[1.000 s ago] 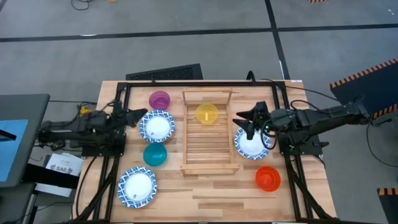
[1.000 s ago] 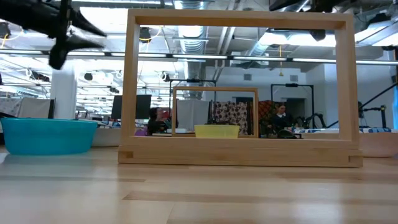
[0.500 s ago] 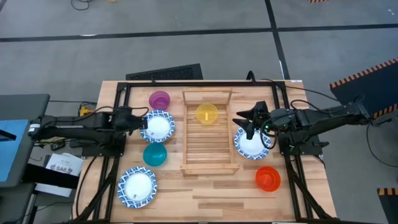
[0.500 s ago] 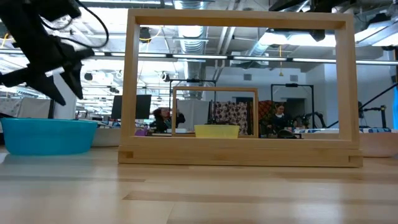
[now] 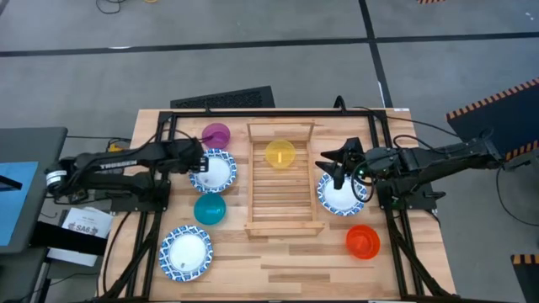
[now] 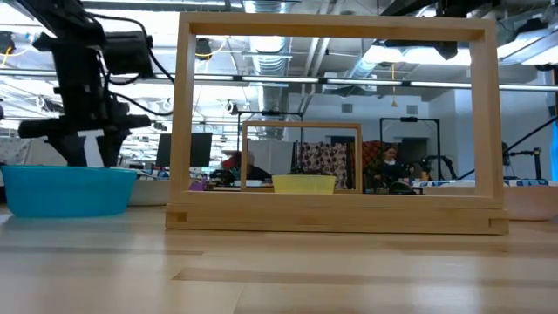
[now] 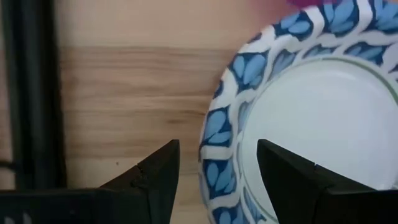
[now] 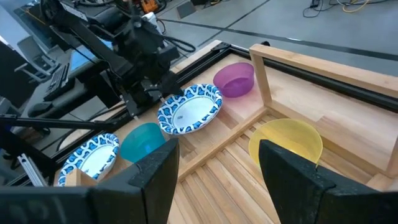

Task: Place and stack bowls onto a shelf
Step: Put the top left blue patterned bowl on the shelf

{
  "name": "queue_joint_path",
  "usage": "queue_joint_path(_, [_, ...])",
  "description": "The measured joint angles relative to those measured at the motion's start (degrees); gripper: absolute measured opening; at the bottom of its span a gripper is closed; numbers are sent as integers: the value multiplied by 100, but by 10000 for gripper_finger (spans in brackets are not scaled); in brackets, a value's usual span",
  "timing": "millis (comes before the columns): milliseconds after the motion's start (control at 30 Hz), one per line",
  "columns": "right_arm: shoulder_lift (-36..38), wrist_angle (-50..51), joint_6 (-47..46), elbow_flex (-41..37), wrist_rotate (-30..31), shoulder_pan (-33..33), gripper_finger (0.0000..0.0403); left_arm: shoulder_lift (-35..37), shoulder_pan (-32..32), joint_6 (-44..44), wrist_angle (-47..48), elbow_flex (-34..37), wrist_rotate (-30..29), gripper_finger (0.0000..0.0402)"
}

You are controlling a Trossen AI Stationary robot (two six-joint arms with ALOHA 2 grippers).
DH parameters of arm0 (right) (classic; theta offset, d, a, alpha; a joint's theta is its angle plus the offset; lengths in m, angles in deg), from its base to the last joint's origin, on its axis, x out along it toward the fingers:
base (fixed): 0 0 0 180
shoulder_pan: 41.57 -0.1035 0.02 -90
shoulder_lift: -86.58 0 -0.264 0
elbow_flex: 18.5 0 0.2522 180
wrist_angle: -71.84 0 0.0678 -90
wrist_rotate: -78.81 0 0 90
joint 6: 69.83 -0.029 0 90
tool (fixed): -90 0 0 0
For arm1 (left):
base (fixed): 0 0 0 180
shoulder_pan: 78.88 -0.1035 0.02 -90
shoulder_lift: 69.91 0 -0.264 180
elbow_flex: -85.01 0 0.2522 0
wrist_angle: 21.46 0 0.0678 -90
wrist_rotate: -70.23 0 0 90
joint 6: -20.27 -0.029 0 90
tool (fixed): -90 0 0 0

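My left gripper points down, open, over the left rim of the far-left white bowl with a blue patterned rim. In the left wrist view its fingers stand on either side of that rim, one outside and one over the bowl's inside. My right gripper hangs open above the right white-and-blue bowl. The yellow bowl sits on the wooden shelf. The purple, teal and orange-red bowls and a third white-and-blue bowl rest on the table.
A black frame borders the table's far, left and right sides. The shelf's raised wooden end frame stands upright across the low view. The shelf's near slats are bare. The purple bowl lies close behind my left gripper.
My left gripper has moved a little toward the table's near side, onto the far-left white-and-blue bowl. It has tipped from lying level to pointing straight down and has come lower. My right arm and all the bowls have kept still.
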Motion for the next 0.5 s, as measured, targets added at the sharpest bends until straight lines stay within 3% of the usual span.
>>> queue_joint_path(300, [2,0,-2,0,-2,0,248,-425,-700,-747,-191,-2,740,193])
queue_joint_path(400, [0,-10,-3,0,-2,0,248,-571,-829,-1002,-189,-2,933,161])
queue_joint_path(500, [2,-17,-40,0,-3,0,248,-695,-891,-1115,-97,-2,957,104])
